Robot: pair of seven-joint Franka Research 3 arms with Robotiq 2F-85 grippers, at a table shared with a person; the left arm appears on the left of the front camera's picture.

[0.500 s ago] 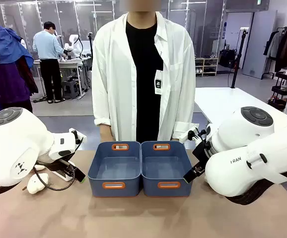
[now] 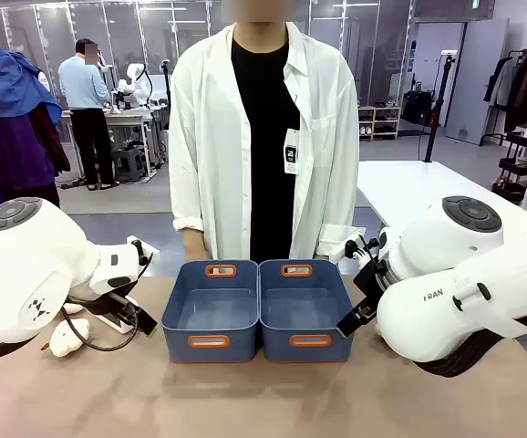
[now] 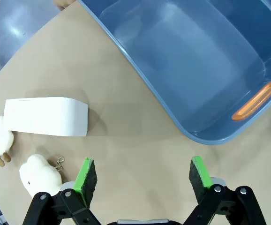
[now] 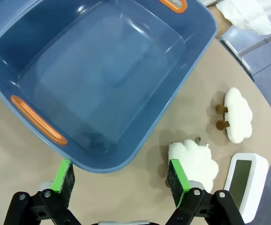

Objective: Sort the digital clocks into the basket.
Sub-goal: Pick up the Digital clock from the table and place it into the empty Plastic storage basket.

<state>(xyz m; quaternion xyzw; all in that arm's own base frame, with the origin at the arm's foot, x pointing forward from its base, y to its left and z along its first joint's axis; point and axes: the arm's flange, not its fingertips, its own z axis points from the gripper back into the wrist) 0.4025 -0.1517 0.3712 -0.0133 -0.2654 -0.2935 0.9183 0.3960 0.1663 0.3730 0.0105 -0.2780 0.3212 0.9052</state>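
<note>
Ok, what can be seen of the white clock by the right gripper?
The white rounded-corner plastic digital clock lies display-up on the tan table, outside the blue-grey plastic basket. Its grey-green screen looks blank. A white cloud-shaped plush toy sits close beside it; contact is unclear. The open right gripper holds nothing.

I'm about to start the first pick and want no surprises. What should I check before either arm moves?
1. Left gripper open, jaws empty: ok.
2. Right gripper open, jaws empty: ok.
3. Left clock on the table, nothing on it: ok.
4. Right clock display up, but a cloud plush crowds it: not ok.
5. Bins empty: ok.
6. Person clear of bins: hands behind them, not reaching in: ok.
</note>
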